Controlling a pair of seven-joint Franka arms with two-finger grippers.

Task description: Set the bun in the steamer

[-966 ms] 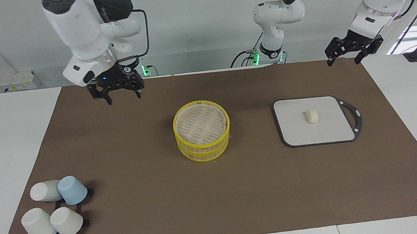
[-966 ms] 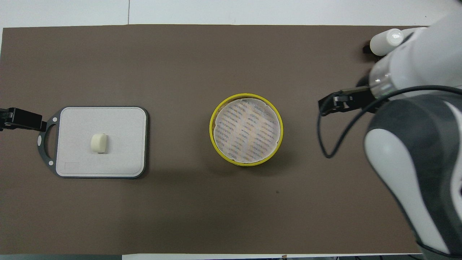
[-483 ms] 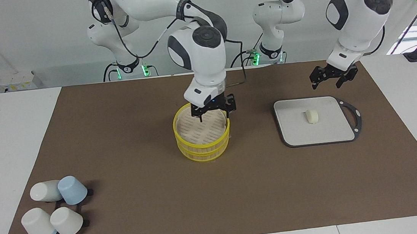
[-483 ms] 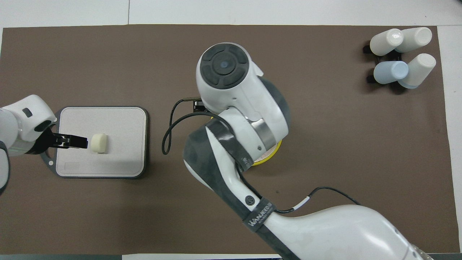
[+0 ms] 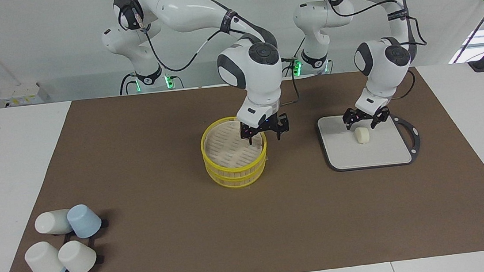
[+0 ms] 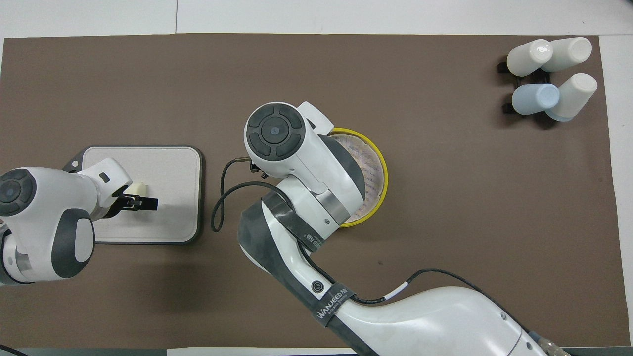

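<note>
Facing view, contents as seen:

Steamer (image 5: 234, 153): round, yellow-rimmed, two stacked tiers, pale slatted top; mid-mat, between the cups and the board. No bun in it.

Right gripper (image 5: 264, 134): over the steamer's rim on the side toward the left arm's end; fingers spread wide, one inside the rim line, one outside it, nothing held. Contact with the rim not readable.

Board (image 5: 381, 151): grey, rectangular, black-rimmed, handle loop toward the left arm's end of the table; well apart from the steamer.

Bun (image 5: 362, 135): small, cream-white, stubby; resting on the board, on its half nearer the robots.

Left gripper (image 5: 361, 122): low over the board, just above the bun's robot-side edge; fingers apart, empty. Touching or not: cannot tell.

Cups (image 5: 63, 242): four, white and pale blue, clustered on a small black rack at the right arm's end, farther from the robots than the steamer.

Mat (image 5: 167, 232): brown, under everything.

Overhead view: bun (image 6: 139, 188) mostly covered by the left arm's wrist.
</note>
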